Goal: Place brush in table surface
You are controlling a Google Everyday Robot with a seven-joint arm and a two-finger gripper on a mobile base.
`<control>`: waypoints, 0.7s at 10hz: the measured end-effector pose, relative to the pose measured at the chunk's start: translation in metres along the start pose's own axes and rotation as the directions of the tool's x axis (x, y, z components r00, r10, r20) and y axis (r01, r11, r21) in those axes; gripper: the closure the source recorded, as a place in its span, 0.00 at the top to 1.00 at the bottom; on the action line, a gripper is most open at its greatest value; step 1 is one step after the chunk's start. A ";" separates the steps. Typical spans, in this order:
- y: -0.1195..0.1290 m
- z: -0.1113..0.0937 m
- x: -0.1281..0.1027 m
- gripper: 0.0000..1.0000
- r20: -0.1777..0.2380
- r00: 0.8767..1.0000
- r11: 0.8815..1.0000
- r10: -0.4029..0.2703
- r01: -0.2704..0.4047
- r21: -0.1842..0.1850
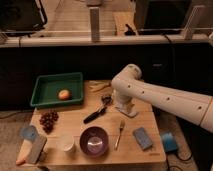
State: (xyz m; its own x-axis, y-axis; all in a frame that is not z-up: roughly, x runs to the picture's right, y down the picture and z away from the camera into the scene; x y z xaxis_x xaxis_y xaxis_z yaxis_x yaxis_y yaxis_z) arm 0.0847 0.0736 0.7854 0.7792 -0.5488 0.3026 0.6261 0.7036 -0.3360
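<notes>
Brush (96, 114) lying on the table surface (75, 124)
It rests slantwise between the green tray (36, 94) and the fork (119, 134); the gripper (123, 108) hovers well above the table near its head, fingers apart, holding nothing

The arm (165, 97) runs off the right edge. Its white elbow hides most of the gripper (123, 109), well above the far middle of the table surface (75, 131). The head of the brush (95, 115), just left of it, is too blurred to make out.

Dim warm light, soft shadows
</notes>
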 end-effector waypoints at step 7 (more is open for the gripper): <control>-0.019 0.016 0.006 0.80 0.020 0.999 0.998 -0.044 0.043 0.045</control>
State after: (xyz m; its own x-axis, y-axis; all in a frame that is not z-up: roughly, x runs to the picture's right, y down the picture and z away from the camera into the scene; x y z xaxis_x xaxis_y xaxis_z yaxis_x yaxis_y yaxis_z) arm 0.0770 0.0646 0.8079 0.7503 -0.5702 0.3345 0.6571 0.6989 -0.2824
